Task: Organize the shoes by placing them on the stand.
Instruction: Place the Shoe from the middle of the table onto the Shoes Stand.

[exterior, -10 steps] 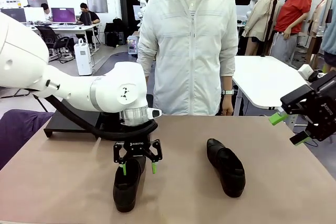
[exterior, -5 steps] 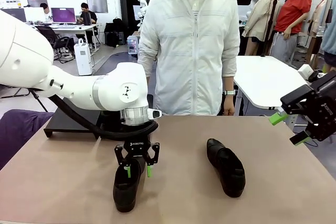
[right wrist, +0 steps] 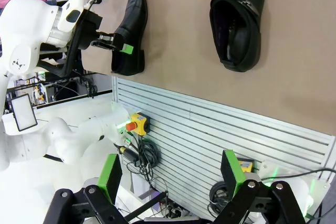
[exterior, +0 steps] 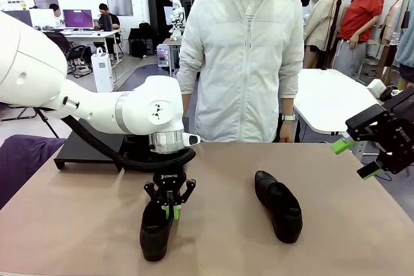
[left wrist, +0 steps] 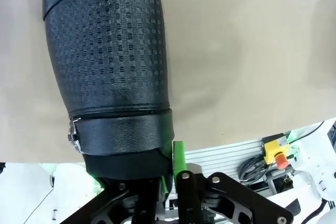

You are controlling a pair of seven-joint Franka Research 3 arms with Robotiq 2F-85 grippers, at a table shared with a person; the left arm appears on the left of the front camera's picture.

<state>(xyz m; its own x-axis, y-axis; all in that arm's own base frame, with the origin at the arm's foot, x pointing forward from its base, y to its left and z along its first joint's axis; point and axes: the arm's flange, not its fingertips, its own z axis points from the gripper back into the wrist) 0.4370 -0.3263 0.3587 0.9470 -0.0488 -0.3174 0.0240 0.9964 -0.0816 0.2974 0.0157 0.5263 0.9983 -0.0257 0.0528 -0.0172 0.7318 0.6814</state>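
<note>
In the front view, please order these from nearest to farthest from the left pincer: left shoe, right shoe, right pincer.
1. Left shoe, gripped near its heel by the left pincer.
2. Right shoe, mid-table.
3. Right pincer, at the right edge.

We see bright, even indoor light. The right loafer point(exterior: 278, 206) casts only a faint, soft shadow on the tan bench point(exterior: 77, 224). A dull sheen lies on the left loafer point(left wrist: 105, 56). The wrist views bow slightly toward their edges.
</note>
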